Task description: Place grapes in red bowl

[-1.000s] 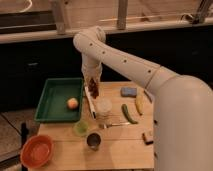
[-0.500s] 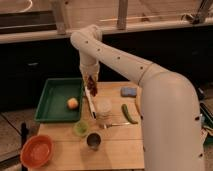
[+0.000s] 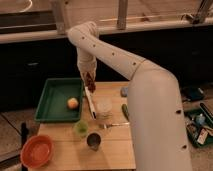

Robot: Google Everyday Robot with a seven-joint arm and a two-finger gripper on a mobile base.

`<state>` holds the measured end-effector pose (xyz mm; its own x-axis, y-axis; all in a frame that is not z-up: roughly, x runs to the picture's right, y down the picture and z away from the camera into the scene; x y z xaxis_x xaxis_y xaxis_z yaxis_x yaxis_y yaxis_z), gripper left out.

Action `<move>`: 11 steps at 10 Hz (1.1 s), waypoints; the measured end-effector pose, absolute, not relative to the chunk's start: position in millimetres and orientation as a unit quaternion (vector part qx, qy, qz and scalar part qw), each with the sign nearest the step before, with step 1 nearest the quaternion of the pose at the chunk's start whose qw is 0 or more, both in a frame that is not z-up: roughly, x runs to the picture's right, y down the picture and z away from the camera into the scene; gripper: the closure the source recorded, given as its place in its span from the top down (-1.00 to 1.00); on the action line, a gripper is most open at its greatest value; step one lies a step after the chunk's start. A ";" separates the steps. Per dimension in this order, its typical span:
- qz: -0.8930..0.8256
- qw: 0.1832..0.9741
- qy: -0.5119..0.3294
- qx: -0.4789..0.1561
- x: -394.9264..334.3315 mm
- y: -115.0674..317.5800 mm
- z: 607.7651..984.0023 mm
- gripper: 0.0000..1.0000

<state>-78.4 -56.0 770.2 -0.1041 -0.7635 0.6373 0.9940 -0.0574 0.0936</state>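
Your hand (image 3: 89, 81), clamped shut on the grapes (image 3: 90, 80) above the worktop's (image 3: 112, 150) far edge, could drop them before the near-left red bowl (image 3: 36, 151).

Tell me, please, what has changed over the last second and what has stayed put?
The arm moved slightly left, carrying the tool, still shut on the grapes, by the green tray's right edge. The red bowl, the orange fruit and the cups stayed put.

arm (image 3: 125, 60): smooth white plastic shell, soft sheen
hand (image 3: 89, 83): closed on the grapes (image 3: 90, 80), dark and lumpy
surface (image 3: 112, 150): pale wood, matt
red bowl (image 3: 36, 151): smooth plastic, slightly glossy
green tray (image 3: 52, 100): plain plastic, matt
metal cup (image 3: 93, 140): dull grey metal
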 end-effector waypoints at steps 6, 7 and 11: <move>-0.703 0.621 -0.286 -0.197 -95.3 -60.1 756.6 -0.95; -0.707 0.616 -0.288 -0.195 -93.1 -58.4 753.7 -0.95; -0.735 0.577 -0.312 -0.170 -126.2 -44.1 720.9 -0.95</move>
<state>-126.2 -44.1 720.9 -0.2755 -0.7434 0.6095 0.9549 -0.1386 0.2626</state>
